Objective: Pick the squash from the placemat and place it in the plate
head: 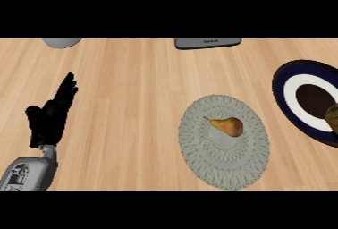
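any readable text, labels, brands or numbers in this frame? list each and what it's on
Grey device at the counter's far edge: a short dark marking on its face, too small and blurred to read.
No text shows on the placemat, the squash, the plate, the grey object at the top left or the left hand.

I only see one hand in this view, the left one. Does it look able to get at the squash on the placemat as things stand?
Probably yes: the left hand is open at the left, and only bare counter lies between it and the squash on the placemat. Whether the arm stretches that far is unclear.
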`<action>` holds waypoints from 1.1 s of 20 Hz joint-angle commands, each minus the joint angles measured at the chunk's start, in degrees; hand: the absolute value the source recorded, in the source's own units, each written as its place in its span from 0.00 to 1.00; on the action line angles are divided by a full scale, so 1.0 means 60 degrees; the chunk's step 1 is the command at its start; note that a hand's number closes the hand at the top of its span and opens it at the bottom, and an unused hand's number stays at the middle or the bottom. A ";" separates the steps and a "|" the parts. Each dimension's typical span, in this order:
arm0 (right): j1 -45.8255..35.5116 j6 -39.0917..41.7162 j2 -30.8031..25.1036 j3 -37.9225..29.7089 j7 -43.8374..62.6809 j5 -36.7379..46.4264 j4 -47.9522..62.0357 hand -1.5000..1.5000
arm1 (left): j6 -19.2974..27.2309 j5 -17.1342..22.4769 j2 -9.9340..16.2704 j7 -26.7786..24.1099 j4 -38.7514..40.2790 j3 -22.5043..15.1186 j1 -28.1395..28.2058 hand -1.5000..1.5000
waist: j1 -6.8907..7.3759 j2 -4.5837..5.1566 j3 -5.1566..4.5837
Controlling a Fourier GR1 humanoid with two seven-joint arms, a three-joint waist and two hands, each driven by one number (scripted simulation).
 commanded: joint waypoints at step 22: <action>-0.2688 0.1316 -0.3063 0.0546 -0.7330 -0.0526 0.8566 1.00 | -0.0399 -0.0316 -0.0495 -0.0091 0.0573 -0.0542 -0.1200 0.50 | 0.1308 0.0279 -0.0136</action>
